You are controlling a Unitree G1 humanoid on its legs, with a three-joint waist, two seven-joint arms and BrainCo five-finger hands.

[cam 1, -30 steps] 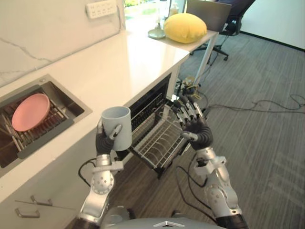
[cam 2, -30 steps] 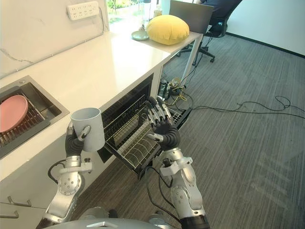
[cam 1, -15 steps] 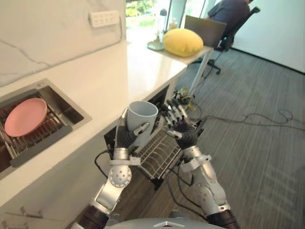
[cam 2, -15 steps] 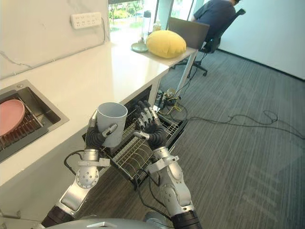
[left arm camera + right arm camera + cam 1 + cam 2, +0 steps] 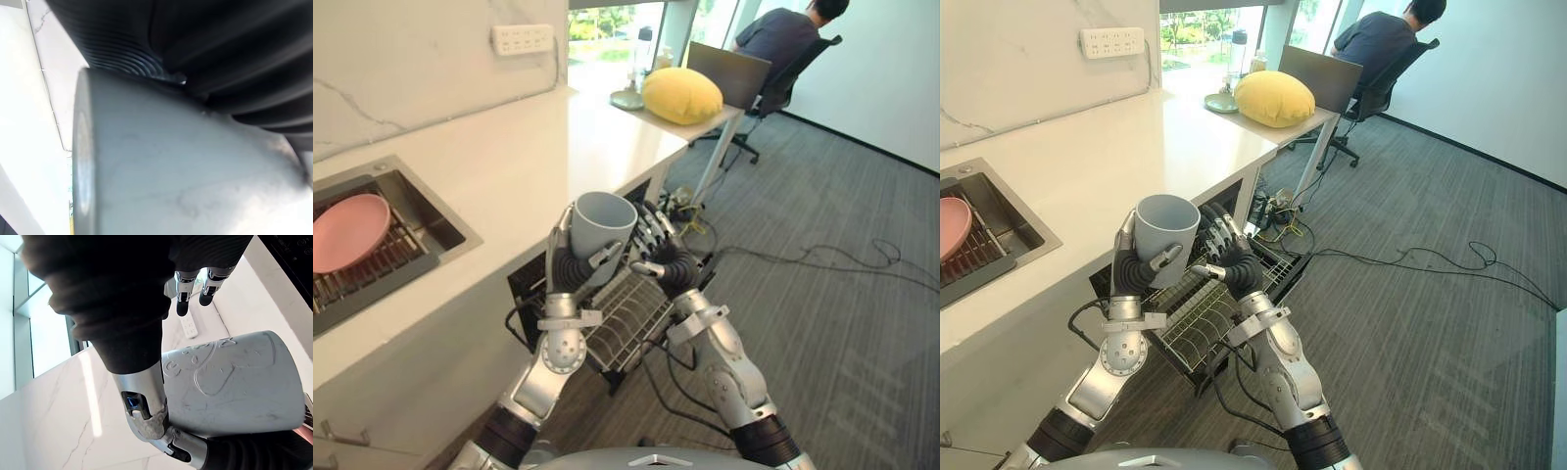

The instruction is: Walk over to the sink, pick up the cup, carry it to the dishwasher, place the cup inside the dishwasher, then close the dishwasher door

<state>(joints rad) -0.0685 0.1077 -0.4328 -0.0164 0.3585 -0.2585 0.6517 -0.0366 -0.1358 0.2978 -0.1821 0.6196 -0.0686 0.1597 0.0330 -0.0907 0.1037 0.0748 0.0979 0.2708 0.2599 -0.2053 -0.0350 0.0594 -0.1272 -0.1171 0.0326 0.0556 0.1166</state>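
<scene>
The left hand (image 5: 570,272) holds the grey cup (image 5: 604,233) upright, fingers and thumb curled round its wall, above the extended dishwasher rack (image 5: 625,318) under the white counter (image 5: 509,162). The right hand (image 5: 664,262) is raised just beside the cup, fingers straight, holding nothing. The right wrist view shows raised relief marks (image 5: 215,374) on the cup wall; they cannot be read. The eye views show the sink (image 5: 445,223) containing a pink plate (image 5: 347,231), well apart from the cup.
</scene>
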